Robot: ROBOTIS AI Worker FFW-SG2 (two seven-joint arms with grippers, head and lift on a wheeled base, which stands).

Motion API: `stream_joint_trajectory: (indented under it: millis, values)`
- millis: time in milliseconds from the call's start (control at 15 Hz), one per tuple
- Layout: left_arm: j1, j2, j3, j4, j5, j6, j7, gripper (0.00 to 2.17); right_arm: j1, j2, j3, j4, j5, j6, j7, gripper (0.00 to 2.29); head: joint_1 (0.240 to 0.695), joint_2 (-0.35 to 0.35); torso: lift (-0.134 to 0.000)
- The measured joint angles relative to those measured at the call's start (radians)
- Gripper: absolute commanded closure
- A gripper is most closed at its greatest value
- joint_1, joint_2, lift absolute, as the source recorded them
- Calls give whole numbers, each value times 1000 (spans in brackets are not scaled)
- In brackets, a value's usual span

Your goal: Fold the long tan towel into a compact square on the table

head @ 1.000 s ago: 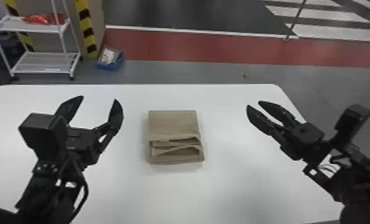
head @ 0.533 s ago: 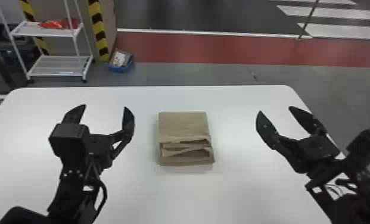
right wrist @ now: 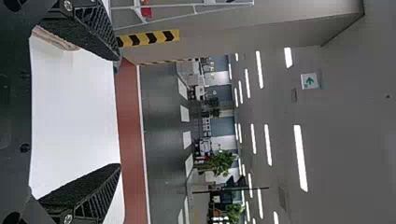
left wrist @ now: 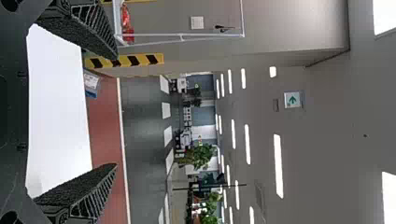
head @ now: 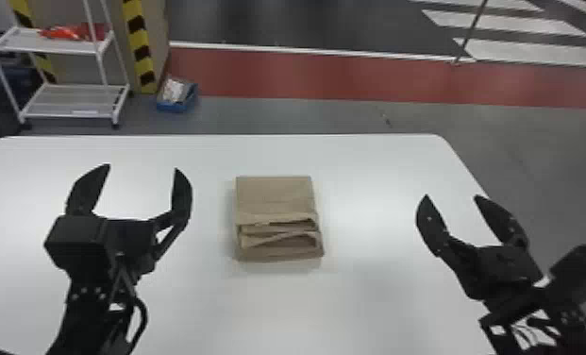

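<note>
Towel (head: 275, 196) lies folded on the counter (head: 287, 307), left pincer (head: 142, 167) and right pincer (head: 451, 195) open, though a stray bump could skew its layers.

Tan towel (head: 275, 198) — folded, on table (head: 287, 309)

1. Bright indoor light; ceiling strip lights (left wrist: 279, 166) glow white in both wrist views.
2. Soft glare lies on the bench (head: 372, 302) in the head view; the wrist views nearly wash it out.
3. Faint shadow edges the towel (head: 275, 193); its darker folds are probably shaded too.
</note>
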Motion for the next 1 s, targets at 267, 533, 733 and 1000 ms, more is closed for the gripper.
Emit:
stream_joint_trajectory:
  millis: [267,533,733,1000]
  values:
    - [-3,5,1,7,14,-1,4,73,13,-2,-18,2,-7,-23,6,83,695,-157,-125]
    - [-8,13,1,15,29,-1,7,73,9,1,-18,2,-1,-20,11,83,695,-153,-125]
    - [-11,16,4,16,32,-1,8,73,4,4,-17,1,0,-18,14,83,695,-147,-125]
    - [-20,18,-2,23,34,-1,8,76,2,4,-19,0,-1,-13,21,87,695,-149,-125]
